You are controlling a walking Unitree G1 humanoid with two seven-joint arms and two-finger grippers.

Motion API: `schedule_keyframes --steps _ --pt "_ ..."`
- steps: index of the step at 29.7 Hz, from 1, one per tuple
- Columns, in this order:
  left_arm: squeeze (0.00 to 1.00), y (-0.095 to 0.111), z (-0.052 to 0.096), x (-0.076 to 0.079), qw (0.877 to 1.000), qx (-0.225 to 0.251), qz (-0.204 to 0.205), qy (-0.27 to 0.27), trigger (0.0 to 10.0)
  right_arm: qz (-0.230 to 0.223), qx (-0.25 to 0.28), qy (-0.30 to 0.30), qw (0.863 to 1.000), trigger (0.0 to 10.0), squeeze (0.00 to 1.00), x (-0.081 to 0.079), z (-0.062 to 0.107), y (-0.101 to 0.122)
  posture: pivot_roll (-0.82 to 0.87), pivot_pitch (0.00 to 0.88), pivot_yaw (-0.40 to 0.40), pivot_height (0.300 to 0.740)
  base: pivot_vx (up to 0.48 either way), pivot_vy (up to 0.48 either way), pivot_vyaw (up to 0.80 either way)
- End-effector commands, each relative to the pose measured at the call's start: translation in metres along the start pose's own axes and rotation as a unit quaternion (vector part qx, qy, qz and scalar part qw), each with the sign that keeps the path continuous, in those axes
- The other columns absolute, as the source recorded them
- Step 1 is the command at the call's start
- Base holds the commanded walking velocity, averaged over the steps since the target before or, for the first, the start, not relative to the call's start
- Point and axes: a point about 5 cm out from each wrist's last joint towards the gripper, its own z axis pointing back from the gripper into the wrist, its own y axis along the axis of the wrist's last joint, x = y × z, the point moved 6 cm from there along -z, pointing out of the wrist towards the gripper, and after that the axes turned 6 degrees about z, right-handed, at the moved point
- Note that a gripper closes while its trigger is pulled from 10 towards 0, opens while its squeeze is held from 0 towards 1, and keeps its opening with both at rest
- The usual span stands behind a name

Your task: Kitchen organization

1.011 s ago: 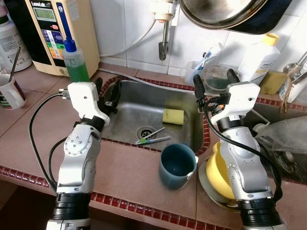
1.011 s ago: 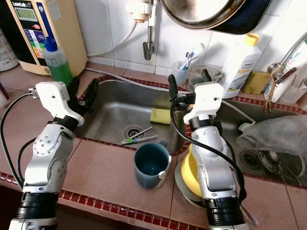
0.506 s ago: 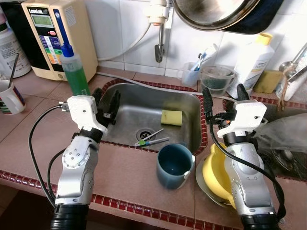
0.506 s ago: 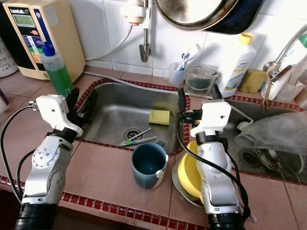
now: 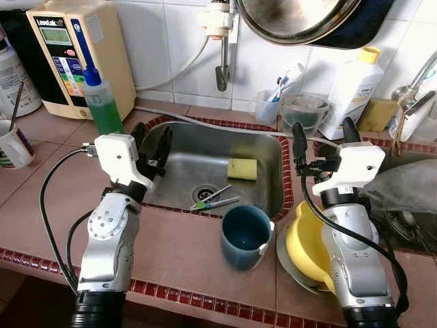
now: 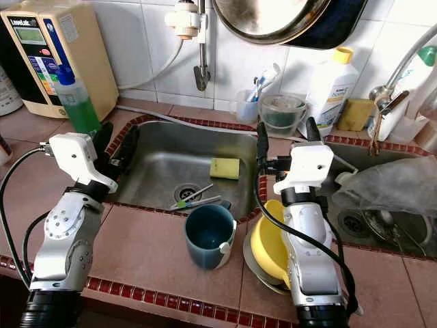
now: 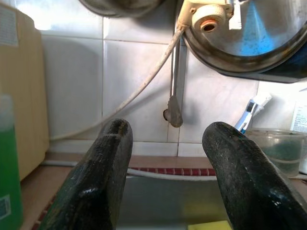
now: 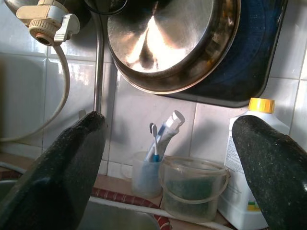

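A dark teal cup [image 5: 244,236] stands on the tiled counter just in front of the steel sink [image 5: 184,160]. In the sink lie a yellow sponge [image 5: 242,169] and a couple of thin utensils [image 5: 217,199] by the drain. A yellow bowl [image 5: 304,242] rests on a plate to the cup's right, partly hidden by my right arm. My left gripper [image 5: 151,139] hovers open over the sink's left rim, holding nothing. My right gripper [image 5: 323,128] is open above the sink's right rim, pointing at the back wall, also holding nothing.
A green soap bottle [image 5: 102,102] and a beige water unit [image 5: 72,48] stand at the back left, a white mug [image 5: 13,140] at far left. A toothbrush cup [image 5: 268,106], clear tub [image 5: 304,113] and white bottle [image 5: 351,92] line the back. A pan [image 5: 300,17] hangs overhead. A plastic bag [image 5: 410,191] lies at right.
The camera has shifted, so the whole scene sits a little differently. My right gripper has drifted slightly right, away from the sink. The left arm has hardly moved.
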Motion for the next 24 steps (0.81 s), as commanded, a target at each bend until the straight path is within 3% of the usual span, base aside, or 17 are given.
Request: schedule_keyframes --steps 1,24 --pt "0.00 0.008 -0.001 0.005 1.000 0.015 -0.002 -0.014 10.0 0.001 0.019 -0.008 1.000 10.0 0.00 0.003 -0.002 0.011 -0.09 0.000 0.046 0.740 0.000 -0.319 0.00" --pt "0.00 0.010 -0.001 0.006 1.000 0.018 0.008 -0.019 10.0 -0.015 0.060 -0.007 0.998 10.0 0.00 0.004 -0.009 0.035 -0.09 0.000 0.036 0.740 0.000 -0.361 0.00"
